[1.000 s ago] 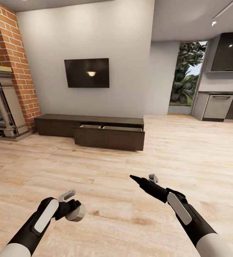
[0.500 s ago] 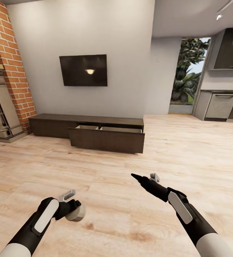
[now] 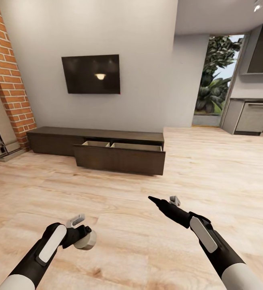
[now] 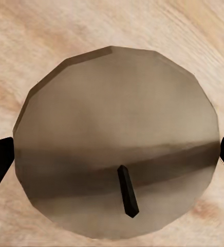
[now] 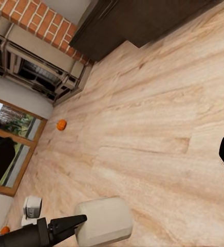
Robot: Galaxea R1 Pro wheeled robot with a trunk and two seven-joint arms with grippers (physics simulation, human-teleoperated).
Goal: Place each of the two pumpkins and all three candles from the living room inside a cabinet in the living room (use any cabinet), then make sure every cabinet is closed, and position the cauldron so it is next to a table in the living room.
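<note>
While we stand on a pale wood-plank floor (image 3: 119, 193), a long dark-brown cabinet (image 3: 59, 139) lies well ahead of both pincers under a flat black wall screen (image 3: 91, 74), its right-hand front (image 3: 119, 159) pulled out. Red brick (image 3: 6, 68) rises beside it. Our left pincer (image 3: 79, 233) grips a stubby beige candle (image 4: 117, 159), smooth-topped with a dark wick. Our right pincer (image 3: 162, 200) holds nothing, fingers spread wide. Two small orange pumpkins sit on the floor far beyond it.
</note>
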